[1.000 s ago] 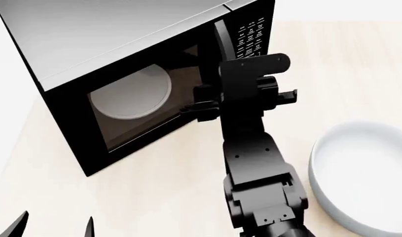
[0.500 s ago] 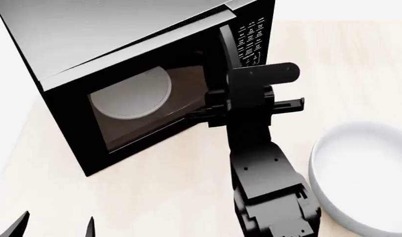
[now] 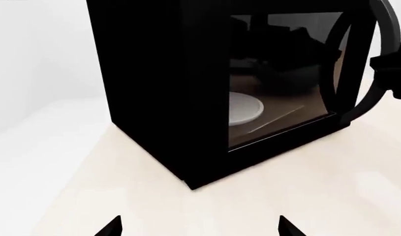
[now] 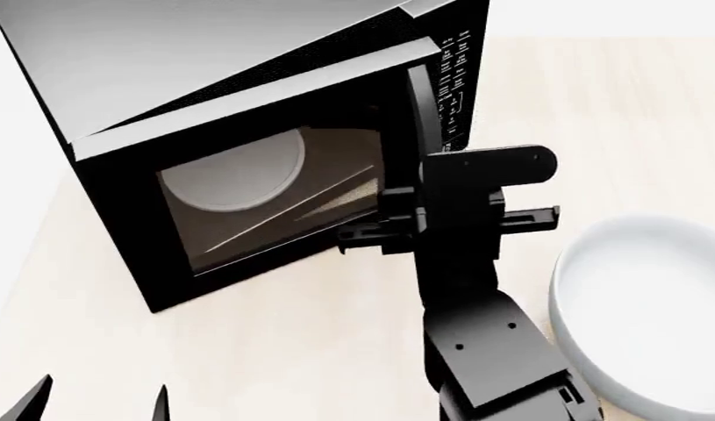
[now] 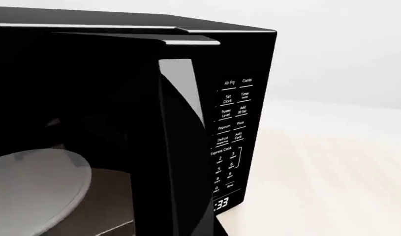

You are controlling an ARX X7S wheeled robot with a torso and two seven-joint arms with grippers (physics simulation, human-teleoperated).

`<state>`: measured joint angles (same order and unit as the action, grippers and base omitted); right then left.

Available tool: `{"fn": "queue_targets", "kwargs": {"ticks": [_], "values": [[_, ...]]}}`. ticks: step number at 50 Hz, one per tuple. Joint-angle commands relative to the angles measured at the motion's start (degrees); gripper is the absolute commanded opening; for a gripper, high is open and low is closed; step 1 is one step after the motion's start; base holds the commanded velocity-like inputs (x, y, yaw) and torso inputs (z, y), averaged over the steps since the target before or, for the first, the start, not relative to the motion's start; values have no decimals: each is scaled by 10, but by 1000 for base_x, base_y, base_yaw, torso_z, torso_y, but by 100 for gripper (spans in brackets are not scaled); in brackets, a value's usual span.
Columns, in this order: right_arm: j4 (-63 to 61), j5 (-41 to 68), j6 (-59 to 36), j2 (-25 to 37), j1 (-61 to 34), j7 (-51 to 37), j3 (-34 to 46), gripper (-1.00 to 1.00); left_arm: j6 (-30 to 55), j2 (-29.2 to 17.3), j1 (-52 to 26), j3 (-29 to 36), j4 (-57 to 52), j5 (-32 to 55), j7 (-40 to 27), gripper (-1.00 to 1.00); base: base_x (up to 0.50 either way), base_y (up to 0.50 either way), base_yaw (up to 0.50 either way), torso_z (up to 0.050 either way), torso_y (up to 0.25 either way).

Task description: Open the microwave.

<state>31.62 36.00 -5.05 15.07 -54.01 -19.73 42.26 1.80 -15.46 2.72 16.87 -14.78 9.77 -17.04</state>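
The black microwave stands at the back left with its glass door swung partly out from the keypad side. The white turntable shows through the glass. My right gripper sits at the lower end of the vertical handle, shut on it. In the right wrist view the handle fills the middle and my fingertips merge with its black. My left gripper hangs low at the front left, open and holding nothing, well short of the microwave.
A large white bowl stands on the pale wooden counter to the right of my right arm. The counter's left edge runs beside the microwave. The keypad and clock face my right wrist camera.
The door has swung further open, widening the gap at the keypad side. My right gripper has moved toward me and to the right with the handle. The left arm has not moved.
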Motion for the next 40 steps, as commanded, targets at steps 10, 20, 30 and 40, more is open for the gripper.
{"fn": "queue_targets", "kwargs": {"ticks": [10,20,30,40], "values": [[-212,6,-36,55,59,-44,27,-100,0,-4,-2,4,-2,3,-4,100,0,0,0,0,2],[-279,4,-38,76,90,-71,32,-100,-1,-5,-3,6,0,3,-6,100,0,0,0,0,3],[-319,0,-28,87,116,-84,37,-100,-2,-7,-4,8,-1,4,-9,100,0,0,0,2,3],[-356,3,-23,94,136,-96,39,-100,-3,-9,-3,10,0,5,-11,100,0,0,0,0,2]]}}
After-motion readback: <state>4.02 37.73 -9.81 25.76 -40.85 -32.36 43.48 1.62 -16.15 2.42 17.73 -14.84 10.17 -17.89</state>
